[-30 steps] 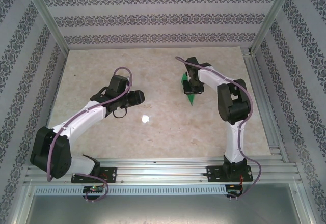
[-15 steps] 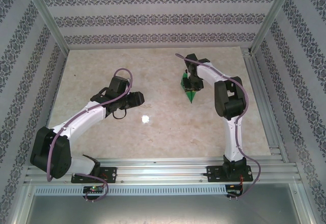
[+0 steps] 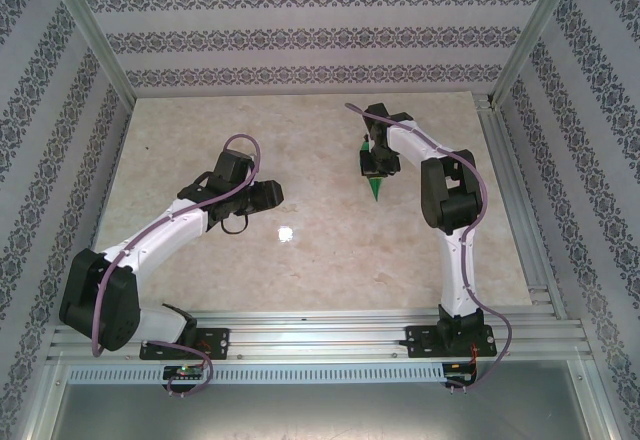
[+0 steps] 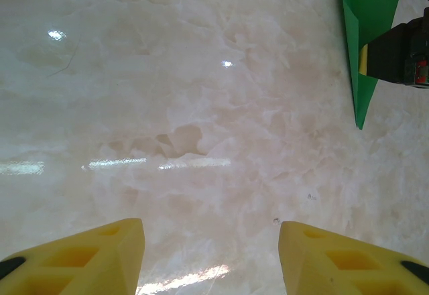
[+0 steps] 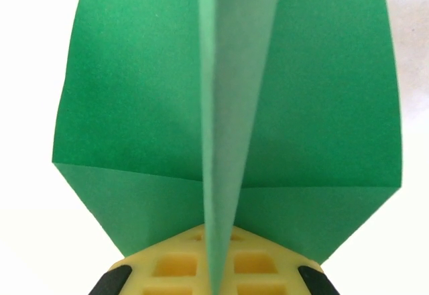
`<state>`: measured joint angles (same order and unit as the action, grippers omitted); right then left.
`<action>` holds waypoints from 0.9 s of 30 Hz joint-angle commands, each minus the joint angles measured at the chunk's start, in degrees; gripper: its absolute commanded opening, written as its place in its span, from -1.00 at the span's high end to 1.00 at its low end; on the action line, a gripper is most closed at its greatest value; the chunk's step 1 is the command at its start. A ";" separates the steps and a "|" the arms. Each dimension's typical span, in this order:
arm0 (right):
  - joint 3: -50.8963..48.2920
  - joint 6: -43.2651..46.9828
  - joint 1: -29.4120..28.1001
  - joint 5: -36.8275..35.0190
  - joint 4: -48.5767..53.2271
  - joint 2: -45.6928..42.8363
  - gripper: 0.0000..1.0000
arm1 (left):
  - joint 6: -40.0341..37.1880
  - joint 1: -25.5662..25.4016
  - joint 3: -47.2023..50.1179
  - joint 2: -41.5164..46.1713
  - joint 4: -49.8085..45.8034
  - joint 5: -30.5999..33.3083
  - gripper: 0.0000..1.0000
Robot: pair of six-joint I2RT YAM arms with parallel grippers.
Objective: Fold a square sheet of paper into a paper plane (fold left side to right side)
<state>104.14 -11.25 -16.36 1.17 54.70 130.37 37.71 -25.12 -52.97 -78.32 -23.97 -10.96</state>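
The green paper plane (image 3: 375, 188) is pinched by my right gripper (image 3: 372, 166) at the back right of the table, its pointed tip aimed toward the near edge. In the right wrist view its centre fold (image 5: 228, 141) stands upright between my shut yellow fingers (image 5: 174, 268), with the two wings (image 5: 127, 107) spread flat to either side. The left wrist view catches the plane (image 4: 367, 27) at the upper right. My left gripper (image 3: 268, 193) hovers left of centre, open, its yellow fingers (image 4: 80, 258) wide apart over bare table.
The marble tabletop (image 3: 300, 250) lies bare around both arms. Patterned walls and metal frame posts enclose it, and a rail (image 3: 320, 330) with the arm bases runs along the near edge.
My right gripper has drawn the plane slightly back and turned it, so the tip points more straight toward the near edge. The left arm has not moved.
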 commanded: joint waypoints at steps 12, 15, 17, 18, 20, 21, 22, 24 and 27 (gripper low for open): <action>-0.82 0.31 -0.25 -0.27 0.73 1.04 0.87 | -1.34 0.67 0.06 1.51 -1.17 1.13 -0.13; -1.12 0.40 -0.27 -0.79 0.60 -0.68 0.71 | -1.46 0.68 -0.12 1.59 -1.38 1.29 -0.13; -0.75 0.52 -0.25 -1.17 0.95 -1.48 0.68 | -1.40 0.68 -0.19 1.54 -1.43 1.21 -0.13; -0.60 0.56 -0.25 -1.22 1.15 -1.79 0.64 | -1.46 0.65 -0.21 1.62 -1.43 1.16 -0.13; -0.38 0.71 -0.25 -1.34 1.42 -2.33 0.61 | -1.45 0.69 -0.27 1.58 -1.43 1.00 -0.13; -0.20 0.78 -0.27 -1.36 1.53 -2.59 0.59 | -1.48 0.72 -0.20 1.64 -1.41 1.04 -0.13; -0.12 0.75 -0.25 -1.43 1.73 -2.93 0.59 | -1.40 0.69 -0.20 1.63 -1.50 1.04 -0.13; -0.13 0.78 -0.30 -1.48 1.88 -3.90 0.55 | -1.43 0.69 -0.29 1.68 -1.54 0.98 -0.13; -0.54 0.67 -0.36 -1.45 2.20 -6.11 0.48 | -1.47 0.62 -0.47 2.14 -1.74 1.16 -0.13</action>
<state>103.74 -10.87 -16.38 1.08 56.10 129.16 37.50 -25.12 -52.97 -78.24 -24.16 -10.96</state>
